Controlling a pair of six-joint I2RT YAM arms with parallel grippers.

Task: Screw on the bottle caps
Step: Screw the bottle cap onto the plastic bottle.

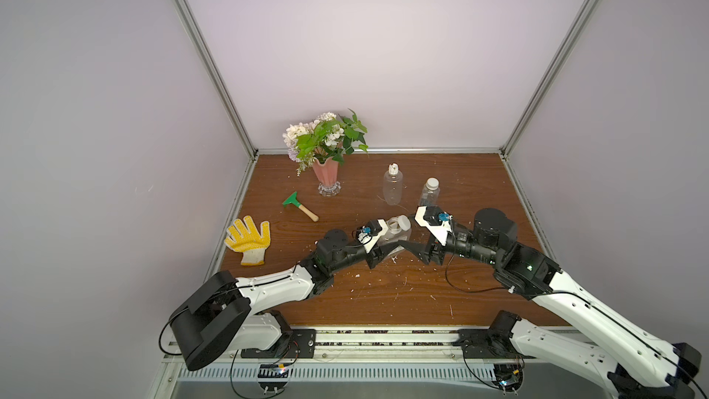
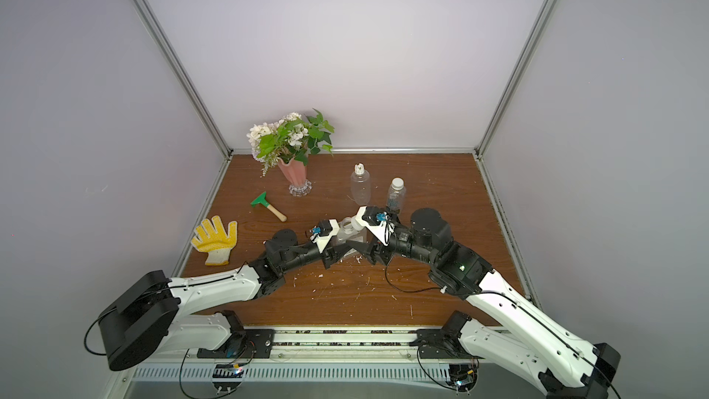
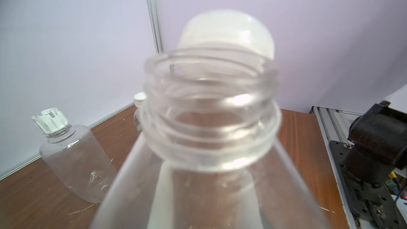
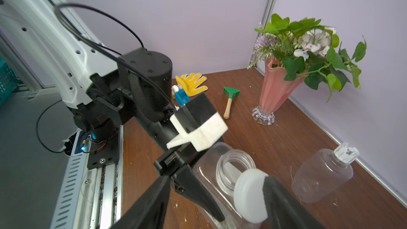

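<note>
Where the right claw gapes, the cap touches neither finger.

Front strip and far right corner of the bench left open, middle blocked by square bottle, far edge approached past flower vase, rounded bottle, slim bottle, left edge taken by yellow glove, hand rake
</note>
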